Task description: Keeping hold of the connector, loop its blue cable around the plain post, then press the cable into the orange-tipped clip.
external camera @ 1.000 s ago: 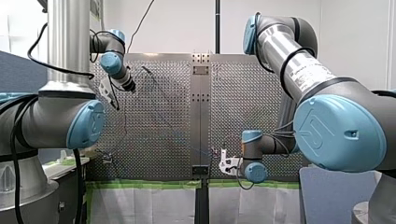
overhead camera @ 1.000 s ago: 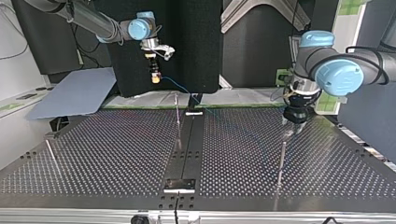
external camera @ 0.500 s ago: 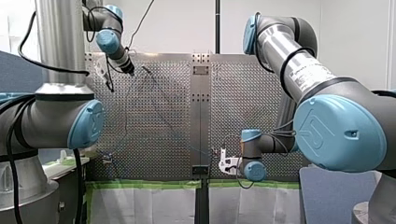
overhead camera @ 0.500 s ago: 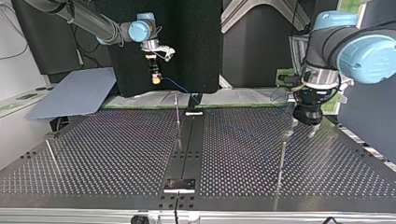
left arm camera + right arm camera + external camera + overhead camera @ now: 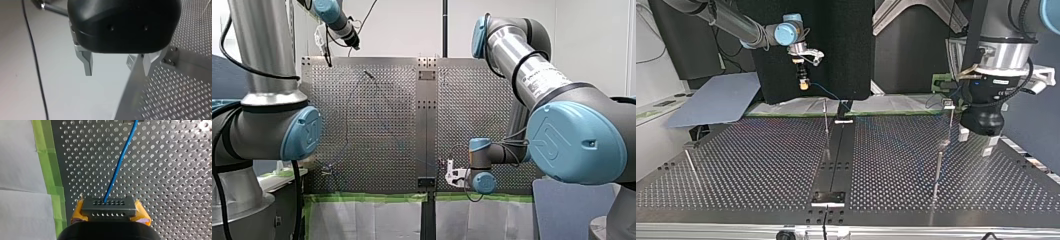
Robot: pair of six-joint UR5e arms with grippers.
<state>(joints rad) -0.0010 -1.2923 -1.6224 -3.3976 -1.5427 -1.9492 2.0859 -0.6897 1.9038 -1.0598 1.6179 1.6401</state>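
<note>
Counted two arms and two pincers. Found my left pincer (image 5: 117, 73) apart in its wrist view, with two bare metal fingers (image 5: 87, 62), nothing between them, and an edge of the perforated table (image 5: 190, 100) beyond. Saw it in the front view hanging high over the table's far left corner. Placed it at the top view's right, just beside a thin upright.

Found my right pincer (image 5: 109, 213) clamped on the one connector (image 5: 108, 206), a grey block with two rows of small holes squeezed between two yellow pads (image 5: 141, 215). Traced one blue cable (image 5: 120, 162) out of the connector's middle and away across the table, near a strip of green tape (image 5: 46, 165) along the table's edge. Located this pincer at the top view's far left, above the table's far edge, with the cable dropping from it toward the far middle.

Counted four uprights in the top view: one upright (image 5: 825, 117) at the far middle, a second upright (image 5: 938, 167) near right, a third upright (image 5: 689, 162) near left, and a fourth upright (image 5: 949, 122) with a small head at the right. Could not tell an orange tip on any, nor how the cable lay among them.
</note>
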